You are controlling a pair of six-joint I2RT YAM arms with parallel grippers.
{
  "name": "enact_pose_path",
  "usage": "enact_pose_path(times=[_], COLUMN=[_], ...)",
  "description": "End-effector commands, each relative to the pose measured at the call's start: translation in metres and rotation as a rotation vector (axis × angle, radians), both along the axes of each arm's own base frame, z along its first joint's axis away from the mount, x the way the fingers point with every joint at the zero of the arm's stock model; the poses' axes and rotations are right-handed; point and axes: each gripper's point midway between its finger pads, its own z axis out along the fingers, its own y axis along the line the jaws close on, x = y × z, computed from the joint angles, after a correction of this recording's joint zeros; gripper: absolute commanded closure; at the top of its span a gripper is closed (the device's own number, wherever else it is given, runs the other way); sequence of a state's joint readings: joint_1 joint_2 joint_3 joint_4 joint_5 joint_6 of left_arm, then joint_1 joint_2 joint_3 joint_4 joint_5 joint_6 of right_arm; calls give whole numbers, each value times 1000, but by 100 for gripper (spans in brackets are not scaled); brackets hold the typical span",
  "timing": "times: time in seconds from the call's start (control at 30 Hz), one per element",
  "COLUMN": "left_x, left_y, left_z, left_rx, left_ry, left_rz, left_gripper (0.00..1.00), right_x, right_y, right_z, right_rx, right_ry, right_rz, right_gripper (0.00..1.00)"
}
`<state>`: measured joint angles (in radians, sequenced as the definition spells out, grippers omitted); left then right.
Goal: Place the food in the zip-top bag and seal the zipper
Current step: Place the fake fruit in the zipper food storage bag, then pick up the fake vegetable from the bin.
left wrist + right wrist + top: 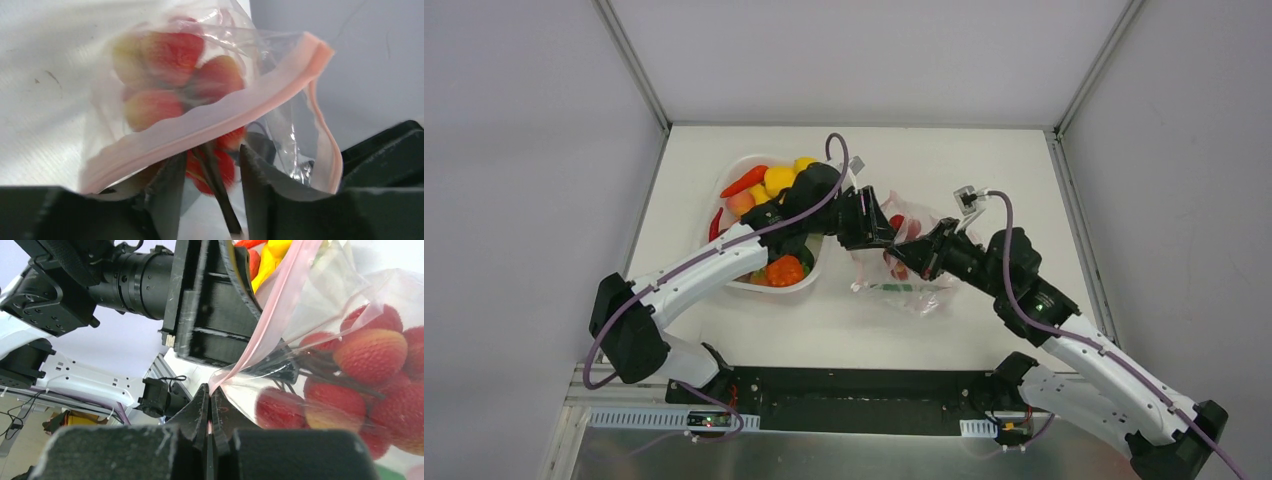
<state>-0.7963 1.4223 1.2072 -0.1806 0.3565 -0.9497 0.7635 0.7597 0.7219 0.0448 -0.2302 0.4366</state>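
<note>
Zip-top bag (919, 285): zipper (265, 330) pinched in right claw (209, 392); left claw (210, 157) parted at mouth, red food (225, 167) between.

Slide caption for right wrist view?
Right tool pinches the zip-top bag at its pink zipper; red fruits sit inside.

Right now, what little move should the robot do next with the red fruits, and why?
Probably open the left end effector wider to drop the red fruit bunch. It sits mostly inside the zip-top bag, only its stem and one fruit lie between the fingers, and the right end effector pinches the zipper.
</note>
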Motion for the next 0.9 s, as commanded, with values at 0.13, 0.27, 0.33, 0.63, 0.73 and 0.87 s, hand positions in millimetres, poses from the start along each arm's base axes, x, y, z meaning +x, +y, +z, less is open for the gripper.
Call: enact_pose_path(times=[0.13,0.27,0.33,0.63,0.73,0.87], left_x=[-15,-31,-38,-19,-7,11], left_y=[34,58,73,159,186,201], left_z=[84,114,130,105,84,56], left_rx=[-16,2,0,303,459,569], left_ry=[-346,-484,-556,-680,-646,-557], left_rz=[-78,-105,-89,193,269,289], left_gripper=[31,24,22,1,1,1], right_x=[15,31,35,50,52,46], right_y=[-21,-35,-39,-54,-45,-31], right_z=[35,51,69,67,26,6], right_rx=[108,155,187,94,-2,11], right_ry=[-91,-45,-29,-80,30,94], right_rz=[-149,-243,-248,-318,-285,-212], right_gripper=[100,100,100,100,100,100])
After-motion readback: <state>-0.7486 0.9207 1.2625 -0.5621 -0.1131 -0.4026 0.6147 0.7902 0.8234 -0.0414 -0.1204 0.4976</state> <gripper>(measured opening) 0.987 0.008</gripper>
